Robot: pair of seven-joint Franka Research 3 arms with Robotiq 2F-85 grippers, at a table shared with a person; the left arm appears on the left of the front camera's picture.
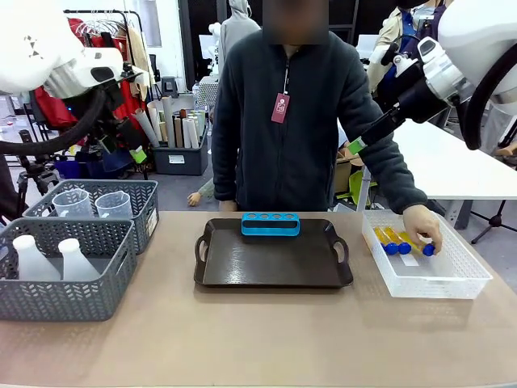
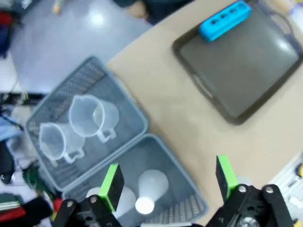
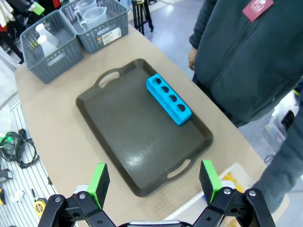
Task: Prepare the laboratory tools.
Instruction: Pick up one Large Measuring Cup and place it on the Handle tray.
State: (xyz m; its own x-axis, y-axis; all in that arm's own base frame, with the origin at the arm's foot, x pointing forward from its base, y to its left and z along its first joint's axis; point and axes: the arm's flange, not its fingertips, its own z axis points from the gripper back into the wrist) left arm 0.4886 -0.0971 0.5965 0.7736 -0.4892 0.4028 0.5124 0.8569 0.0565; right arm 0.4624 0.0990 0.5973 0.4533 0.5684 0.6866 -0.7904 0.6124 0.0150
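Several yellow test tubes with blue caps (image 1: 400,242) lie in a white basket (image 1: 452,283) at the right, and a person's hand (image 1: 422,222) rests on them. Two clear handled beakers (image 1: 73,202) (image 2: 92,116) stand in the rear grey basket (image 1: 145,212). Two white conical flasks (image 1: 34,259) (image 2: 151,187) stand in the front grey basket (image 1: 81,303). My left gripper (image 2: 168,177) hangs open high above these grey baskets, over a flask. High above the tray's near right corner, my right gripper (image 3: 154,179) is open and holds nothing.
A dark tray (image 1: 275,263) (image 3: 142,137) lies mid-table with a blue four-hole rack (image 1: 271,224) (image 3: 168,99) on its far edge. The person stands right behind the table. Bare tabletop (image 1: 258,339) runs along the front.
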